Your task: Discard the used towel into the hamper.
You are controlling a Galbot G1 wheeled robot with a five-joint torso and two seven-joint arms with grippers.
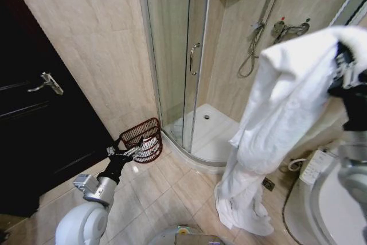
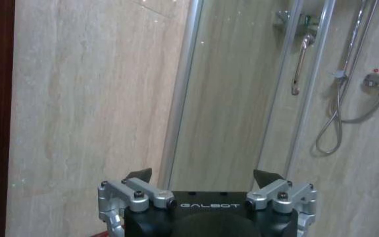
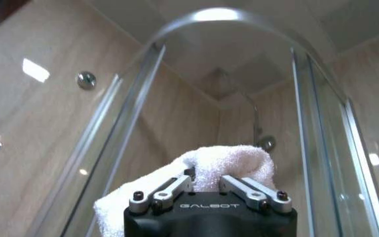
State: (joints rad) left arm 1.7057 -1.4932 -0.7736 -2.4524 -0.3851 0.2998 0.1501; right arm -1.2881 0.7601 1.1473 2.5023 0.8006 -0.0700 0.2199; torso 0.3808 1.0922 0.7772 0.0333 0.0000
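A beige-tiled bathroom: the floor is pale stone tile, the walls the same tone, with a dark door on the left and a curved glass shower stall in the corner. A shower hose hangs on the wall inside the stall.

The right claw, raised high on the robot's right, is clamped on a white towel, its fingers pinched together over a fold of cloth in the right wrist view. The towel hangs with its long axis near vertical, draped wide at the top and narrowing downward, its lower end bunched near the floor in front of the shower step. Whether that end touches the tiles is hard to tell.

The hamper stands on the floor against the wall just left of the stall's edge, upright, its open mouth facing up; something white shows through its wire side. It is well apart from the towel.

The left claw is held low, close in front of the hamper in the head view, its fingers spread apart and holding nothing. In the left wrist view it faces the wall and the stall's glass.

At lower right, a white fixture is cut off by the frame, and the towel partly hides the right claw.
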